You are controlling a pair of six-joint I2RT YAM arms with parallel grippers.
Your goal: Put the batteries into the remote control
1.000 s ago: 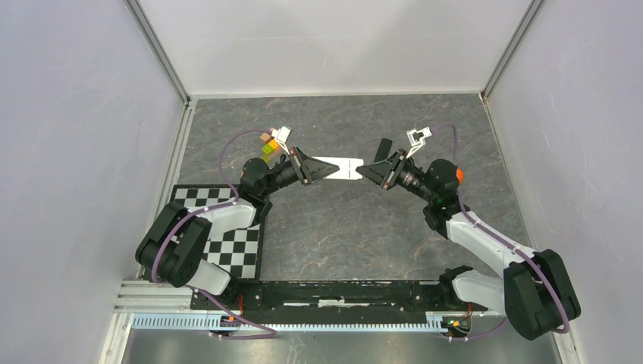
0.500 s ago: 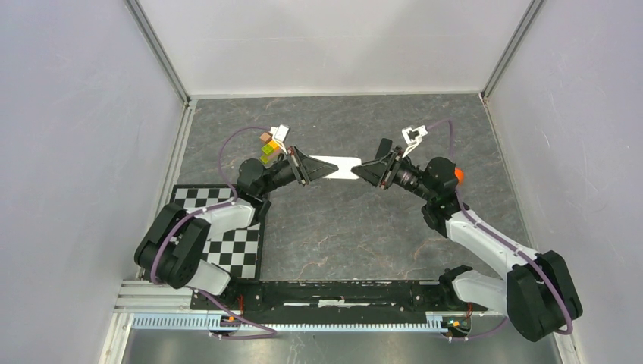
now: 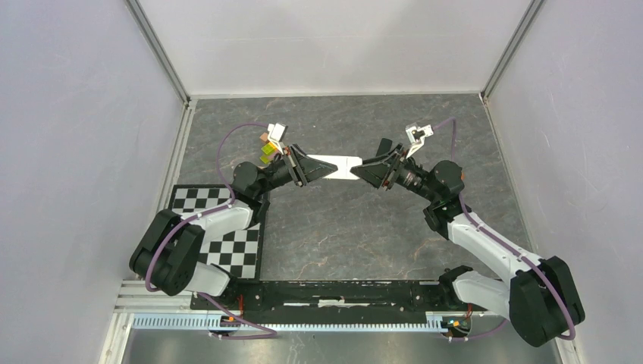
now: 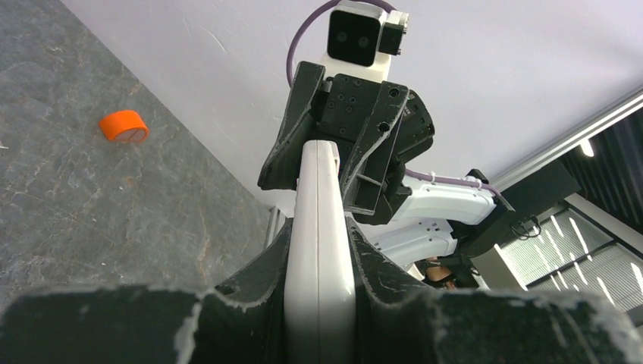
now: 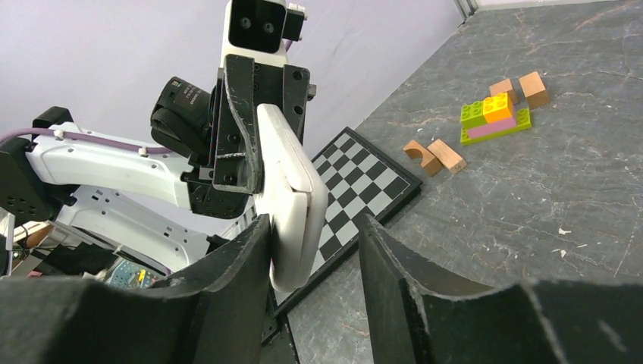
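We judge the remote control (image 3: pixel 339 167) light, stiff, slick: left tool (image 3: pixel 314 168) pinches its flat faces mid-frame, right tool (image 3: pixel 365 170) straddles the far end, released.

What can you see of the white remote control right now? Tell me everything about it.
The remote control is a small white handset, smooth plastic by its look, with rounded corners and a seam along its thin edge. Only plain white surfaces show, no buttons. It hangs above the table, lengthwise between the two arms. The left gripper is clamped on one end. The other end sits inside the right gripper, against one finger with a gap to the other.
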